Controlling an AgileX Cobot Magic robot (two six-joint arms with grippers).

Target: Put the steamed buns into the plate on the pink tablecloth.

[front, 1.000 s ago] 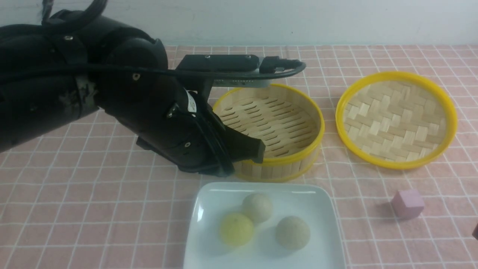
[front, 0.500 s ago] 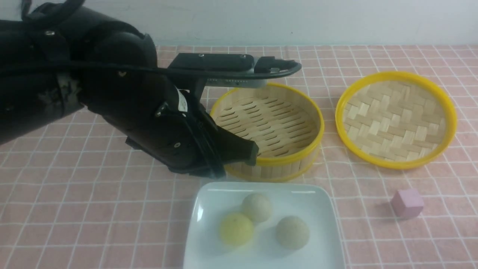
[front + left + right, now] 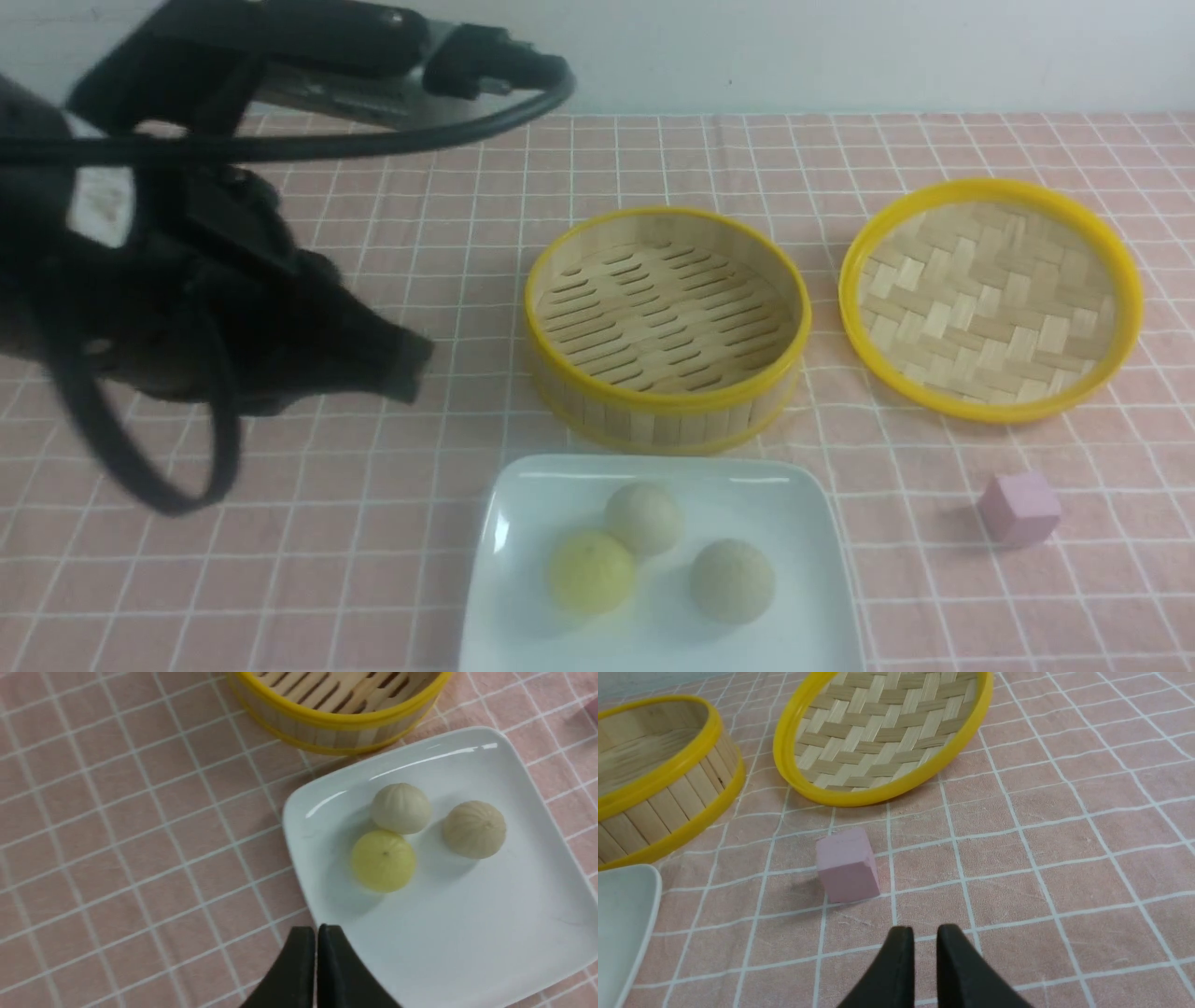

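Plate (image 3: 822, 523) glossy white glaze; steamed buns (image 3: 732, 581) matt; basket (image 3: 667, 322) slatted bamboo; tablecloth (image 3: 373, 523) woven cloth.

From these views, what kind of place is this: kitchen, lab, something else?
Probably a staged tabletop test setup, not a working kitchen. A pink tablecloth runs to a bare pale wall, with only props laid out: bamboo steamer basket, its lid, plate and pink cube.

Tabletop test setup: pink tablecloth (image 3: 280, 523), blank wall (image 3: 840, 47)

Around plate (image 3: 803, 523): bamboo basket (image 3: 667, 327) just behind; pink cube (image 3: 1019, 507) right; bare tablecloth (image 3: 280, 560) left.
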